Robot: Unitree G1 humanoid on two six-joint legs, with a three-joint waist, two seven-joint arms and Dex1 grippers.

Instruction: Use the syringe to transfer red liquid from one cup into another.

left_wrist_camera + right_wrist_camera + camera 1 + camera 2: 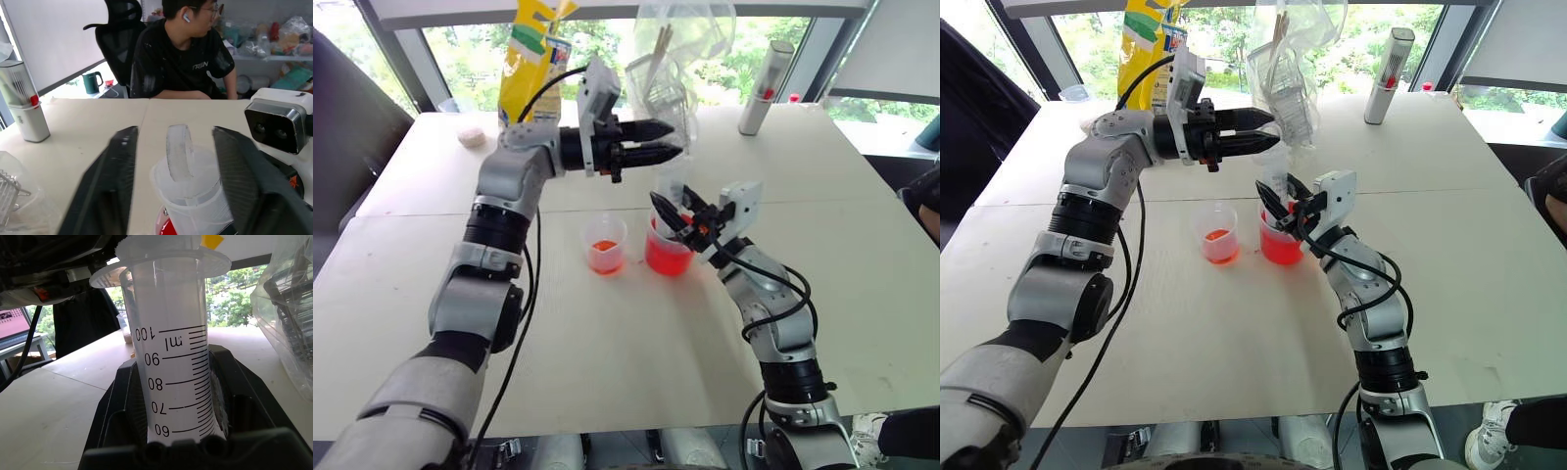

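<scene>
On the desk (607,372), the small cup (605,244) with a little red liquid (604,246) stands just left of the bigger cup (667,250). Above them the left tool (668,142) points sideways, its fingers part-open around the plunger top without clearly gripping. The right tool (668,217) is clamped on the syringe (168,357), upright in the bigger cup

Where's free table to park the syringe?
Bare table in front of the cups, between the arms, and the stretch right of the right gripper. Crowded: small cup beside big cup, and the far edge with yellow bag, plastic bag, grey cylinder.
</scene>
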